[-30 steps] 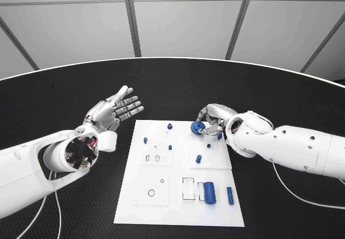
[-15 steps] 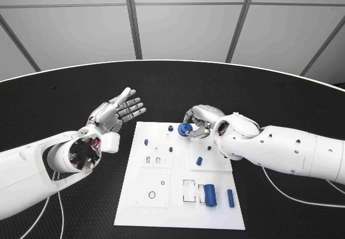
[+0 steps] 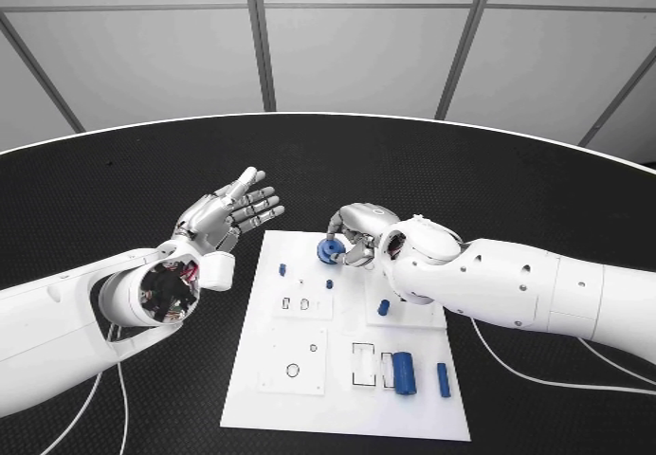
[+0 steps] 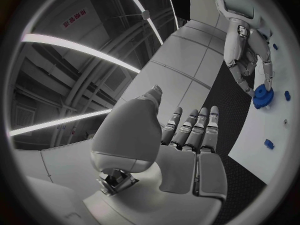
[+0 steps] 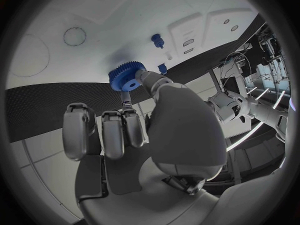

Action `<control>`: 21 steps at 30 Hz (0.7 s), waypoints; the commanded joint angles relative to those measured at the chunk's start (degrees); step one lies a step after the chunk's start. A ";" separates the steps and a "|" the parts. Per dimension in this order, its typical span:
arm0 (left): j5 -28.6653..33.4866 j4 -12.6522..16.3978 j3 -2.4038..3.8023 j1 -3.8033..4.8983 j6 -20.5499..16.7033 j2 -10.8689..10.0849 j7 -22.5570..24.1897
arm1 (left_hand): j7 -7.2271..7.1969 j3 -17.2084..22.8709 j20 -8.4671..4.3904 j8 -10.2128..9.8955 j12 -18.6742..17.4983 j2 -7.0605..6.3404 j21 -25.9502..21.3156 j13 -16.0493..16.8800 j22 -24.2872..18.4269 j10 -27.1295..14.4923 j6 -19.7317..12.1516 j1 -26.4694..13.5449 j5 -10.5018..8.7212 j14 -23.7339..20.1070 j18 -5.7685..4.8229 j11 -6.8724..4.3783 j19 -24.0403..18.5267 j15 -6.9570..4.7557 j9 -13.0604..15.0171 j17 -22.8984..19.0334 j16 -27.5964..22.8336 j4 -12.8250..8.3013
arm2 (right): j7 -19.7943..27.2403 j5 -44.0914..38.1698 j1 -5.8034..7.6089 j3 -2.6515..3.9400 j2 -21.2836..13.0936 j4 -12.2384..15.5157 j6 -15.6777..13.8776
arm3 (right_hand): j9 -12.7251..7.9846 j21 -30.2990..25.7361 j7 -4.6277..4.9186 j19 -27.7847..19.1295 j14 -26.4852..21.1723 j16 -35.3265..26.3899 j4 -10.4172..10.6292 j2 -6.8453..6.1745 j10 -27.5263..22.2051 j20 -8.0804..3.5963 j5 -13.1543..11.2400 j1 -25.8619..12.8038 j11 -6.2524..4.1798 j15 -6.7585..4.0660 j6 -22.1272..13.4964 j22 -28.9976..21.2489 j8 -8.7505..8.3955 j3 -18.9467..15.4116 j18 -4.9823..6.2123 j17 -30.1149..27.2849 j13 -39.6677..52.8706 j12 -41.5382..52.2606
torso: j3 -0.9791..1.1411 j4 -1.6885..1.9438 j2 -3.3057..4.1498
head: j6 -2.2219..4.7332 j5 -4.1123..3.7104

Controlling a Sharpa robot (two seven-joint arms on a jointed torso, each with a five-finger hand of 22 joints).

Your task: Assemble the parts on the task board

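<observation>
You can't see the peg under the blue gear; the right hand and its fingertips cover its near rim. Whether the gear touches the task board beneath those fingers is perhaps undecidable.

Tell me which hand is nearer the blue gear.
Right. The right hand holds the blue gear over the task board; the left hand hovers open, apart, beside the board.

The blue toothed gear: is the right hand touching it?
Touching. The right wrist view shows the right hand pinching the blue toothed gear between its fingertips.
</observation>
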 commanded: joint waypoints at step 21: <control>0.00 0.16 0.00 0.02 -0.16 -0.08 0.01 | 7.89 0.36 -0.03 0.04 0.02 0.45 -0.27 -0.01 -0.06 0.25 0.40 -0.09 0.32 -0.30 -0.11 -0.04 -0.40 -0.02 0.05 -0.09 -0.19 0.09 | -0.07 -0.02 -0.02 -0.05 2.64 -1.90 1.91 | 0.46 0.10 -0.55 0.51 5.55 0.27 -0.10 0.04 2.75 -0.34 0.39 -1.16 -0.29 -0.37 0.35 5.73 0.36 0.47 -0.57 12.25 10.91 -0.08 | 0.09 0.00 0.02 | -0.38 0.40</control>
